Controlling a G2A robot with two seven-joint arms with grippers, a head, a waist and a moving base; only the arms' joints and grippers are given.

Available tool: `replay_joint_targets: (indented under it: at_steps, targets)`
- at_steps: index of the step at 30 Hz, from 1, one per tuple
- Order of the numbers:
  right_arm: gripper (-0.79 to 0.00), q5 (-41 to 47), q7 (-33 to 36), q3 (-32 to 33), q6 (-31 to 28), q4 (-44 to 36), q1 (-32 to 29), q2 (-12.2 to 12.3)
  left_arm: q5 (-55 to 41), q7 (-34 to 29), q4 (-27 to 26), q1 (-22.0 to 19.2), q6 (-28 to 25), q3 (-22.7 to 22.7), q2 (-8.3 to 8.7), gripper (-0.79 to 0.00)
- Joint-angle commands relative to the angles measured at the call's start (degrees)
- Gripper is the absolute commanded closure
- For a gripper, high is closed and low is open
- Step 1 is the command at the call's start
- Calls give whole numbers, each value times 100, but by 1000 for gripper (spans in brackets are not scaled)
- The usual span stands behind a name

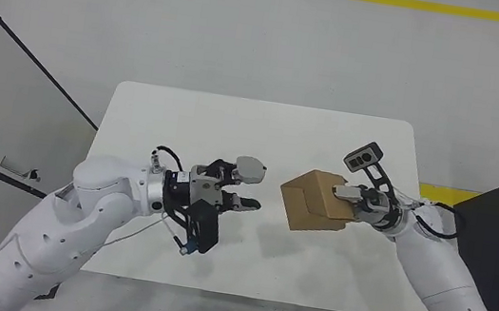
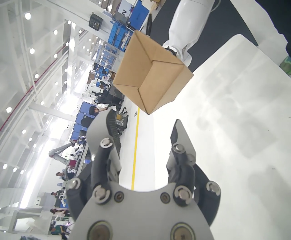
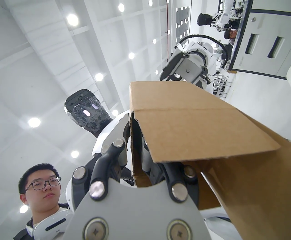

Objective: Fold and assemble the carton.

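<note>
Right gripper [image 3: 134, 142]: fingers pressed together on one wall of the brown corrugated carton [image 3: 250, 181], pinching the cut edge at the box's open end. One finger is outside the wall, the other inside. A loose flap [image 3: 200, 134] juts out flat just beyond the fingertips, unfolded.

Left gripper [image 2: 142, 123]: fingers spread wide, nothing between them. It points at the carton, which sits straight ahead of its fingertips and clearly apart from them.

Carton position: out past the right gripper's fingertips, between the two grippers, over the white table [image 1: 235, 125]. It looks lifted off the surface, though contact at the lowest corner cannot be ruled out. The end facing the left gripper shows flaps folded in, with seams meeting near the middle. The end at the right gripper is open.

Handling, as judged:
- Light and empty, so a one-wall pinch should carry it.
- Panels are stiff across the flat but hinge freely at the score lines.
- Hard squeezing would dent the edges and corners.
- The surface is dry and matte, so slip is unlikely.
- Held at one wall, the box may rack out of square when pushed.

Best hold for the free hand: the loose flap's outer edge, or a flat press on the flap near its crease, pushing toward the pinched wall.
</note>
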Motion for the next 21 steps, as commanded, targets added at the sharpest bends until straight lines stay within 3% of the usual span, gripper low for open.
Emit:
replay_joint_targets:
  at_steps: [1, 16, 21]
  targets:
    - [0, -58, 80, 72, -30, 20, 14, 2, -185, 40, 39, 77, 13, -173, 16, -785]
    - [0, -638, 80, 272, -163, 210, 460, 10, -628, 232, 165, 877, 113, -1523, 162, -785]
    - [0, -720, 80, 262, -169, 212, 519, 4, -706, 307, 126, 959, -29, -1653, 178, -785]
